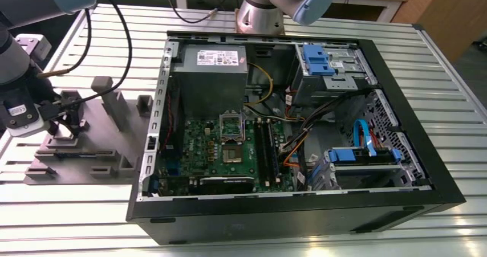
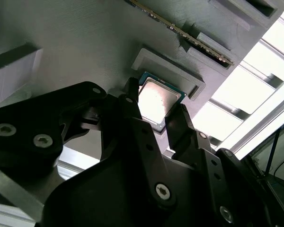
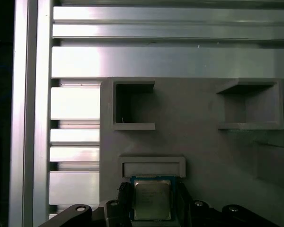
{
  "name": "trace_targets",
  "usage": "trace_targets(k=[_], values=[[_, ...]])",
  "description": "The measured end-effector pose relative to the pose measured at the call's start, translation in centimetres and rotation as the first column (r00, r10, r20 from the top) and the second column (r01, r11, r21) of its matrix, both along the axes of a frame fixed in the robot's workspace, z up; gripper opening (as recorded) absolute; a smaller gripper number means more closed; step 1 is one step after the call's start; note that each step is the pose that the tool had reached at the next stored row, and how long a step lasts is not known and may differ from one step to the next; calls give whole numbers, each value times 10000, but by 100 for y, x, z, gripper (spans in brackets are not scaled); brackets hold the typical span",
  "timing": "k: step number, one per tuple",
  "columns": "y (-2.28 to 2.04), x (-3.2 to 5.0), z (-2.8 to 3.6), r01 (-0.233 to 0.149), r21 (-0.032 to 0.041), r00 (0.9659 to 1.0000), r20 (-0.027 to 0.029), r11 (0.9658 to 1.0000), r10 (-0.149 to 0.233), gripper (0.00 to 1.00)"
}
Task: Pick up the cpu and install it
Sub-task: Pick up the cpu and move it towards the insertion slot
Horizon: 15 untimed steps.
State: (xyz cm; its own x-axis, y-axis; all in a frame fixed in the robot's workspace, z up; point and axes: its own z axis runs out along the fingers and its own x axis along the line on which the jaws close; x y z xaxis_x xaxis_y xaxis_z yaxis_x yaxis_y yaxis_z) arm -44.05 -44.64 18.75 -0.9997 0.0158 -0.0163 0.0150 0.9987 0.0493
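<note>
gripper [image 2: 154, 101]: black jointed fingers [image 2: 132, 118] with screw heads, jaws narrow, clamped on two opposite edges of the cpu [image 3: 152, 199] | cpu: flat square, pale silvery top, green rim, just beside the tray's raised rectangular ledge [image 3: 151, 166] | tray [image 1: 99, 149]: matte grey plastic, blocky, square pockets | case [image 1: 304, 217]: black, open, beside the tray on the ribbed metal table [image 1: 445, 57]

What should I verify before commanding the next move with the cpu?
1. Gripper centred on the cpu: ok, in the second wrist view.
2. Fingers against two opposite cpu edges: ok.
3. Cpu lifted free of the grey tray: cannot tell.
4. Computer case side open, motherboard exposed: ok.
5. Motherboard ready to receive the cpu: cannot tell.
</note>
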Motion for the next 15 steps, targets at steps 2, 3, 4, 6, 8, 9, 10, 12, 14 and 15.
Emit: trace_targets(k=[2, 3, 4, 6, 8, 9, 10, 12, 14, 15], values=[[0, -1, -14, 0, -2, 10000, -3, 10000, 0, 47], [-1, -1, -16, 0, -3, 10000, -4, 10000, 0, 47], [-1, -1, -17, 0, -4, 10000, -5, 10000, 0, 47], [0, -1, -25, 0, -2, 10000, -2, 10000, 0, 47], [0, -1, -32, 0, -3, 10000, -4, 10000, 0, 47], [0, -1, -32, 1, -10, 10000, -7, 10000, -1, 47], [0, -1, -32, 1, -12, 10000, -7, 10000, -1, 47], [-1, -1, -33, 0, -13, 10000, -7, 10000, 0, 47], [0, 0, -41, 0, -12, 10000, -4, 10000, 0, 47], [0, -1, -43, 0, -13, 10000, -6, 10000, 0, 47]])
